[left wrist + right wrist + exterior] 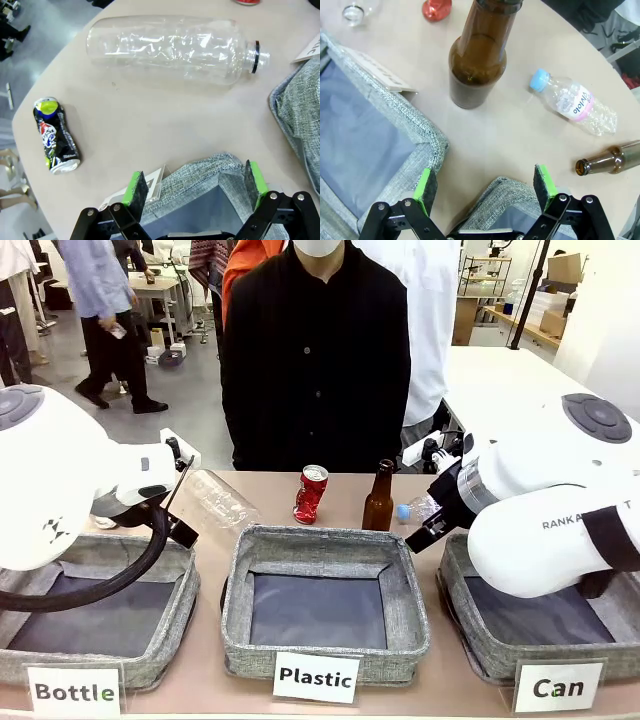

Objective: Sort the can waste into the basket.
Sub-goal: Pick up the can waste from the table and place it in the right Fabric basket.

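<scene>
Front: red can point(311, 493) upright at 12 o'clock of the Plastic bin point(250, 640). Can basket point(470, 640) sits at that bin's 3 o'clock, partly under the right arm.
Left wrist: left gripper point(195, 187) jaws wide, nothing between. Black can point(55, 136) lies at its 10 o'clock, clear bottle point(175, 47) at 12.
Right wrist: right gripper point(485, 187) wide, empty. Red can at 11 o'clock, beyond the upright brown bottle point(477, 60).

Red can point(311, 493) beside brown bottle point(378, 497), apparently apart
</scene>
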### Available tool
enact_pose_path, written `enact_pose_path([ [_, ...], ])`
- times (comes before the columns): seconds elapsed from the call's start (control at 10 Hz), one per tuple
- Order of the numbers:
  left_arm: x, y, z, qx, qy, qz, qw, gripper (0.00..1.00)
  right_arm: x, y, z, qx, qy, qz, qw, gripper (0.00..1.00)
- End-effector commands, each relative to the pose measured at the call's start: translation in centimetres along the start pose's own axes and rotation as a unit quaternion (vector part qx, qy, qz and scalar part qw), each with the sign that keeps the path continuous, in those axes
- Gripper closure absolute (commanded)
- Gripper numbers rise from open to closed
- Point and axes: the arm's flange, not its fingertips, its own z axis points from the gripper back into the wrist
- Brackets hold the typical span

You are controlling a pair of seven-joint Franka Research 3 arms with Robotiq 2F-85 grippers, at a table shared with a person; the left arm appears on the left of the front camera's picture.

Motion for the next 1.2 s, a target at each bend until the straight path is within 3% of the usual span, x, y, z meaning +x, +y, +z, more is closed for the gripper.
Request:
enact_pose_path([
  [0.0, 0.0, 0.0, 0.0, 0.000, 0.000, 0.000, 1.000, 0.00, 0.0, 0.0, 0.0, 0.000, 0.000, 0.000, 1.000, 0.00],
  [0.8, 0.0, 0.0, 0.0, 0.000, 0.000, 0.000, 1.000, 0.00, 0.0, 0.0, 0.0, 0.000, 0.000, 0.000, 1.000, 0.00],
  [0.9, -0.1, 0.3, 2.5, -0.054, -0.015, -0.002, 0.998, 0.00, 0.4, -0.8, 1.9, 0.015, 0.026, -0.067, 0.997, 0.00],
  [1.0, 0.4, 0.8, 5.5, -0.065, 0.033, 0.096, 0.993, 0.00, 0.5, -2.2, 5.0, 0.059, 0.054, -0.131, 0.988, 0.00],
  [1.1, 0.1, 1.6, 9.0, -0.112, 0.028, 0.115, 0.987, 0.00, -0.1, -4.0, 8.8, 0.112, 0.034, -0.185, 0.976, 0.00],
])
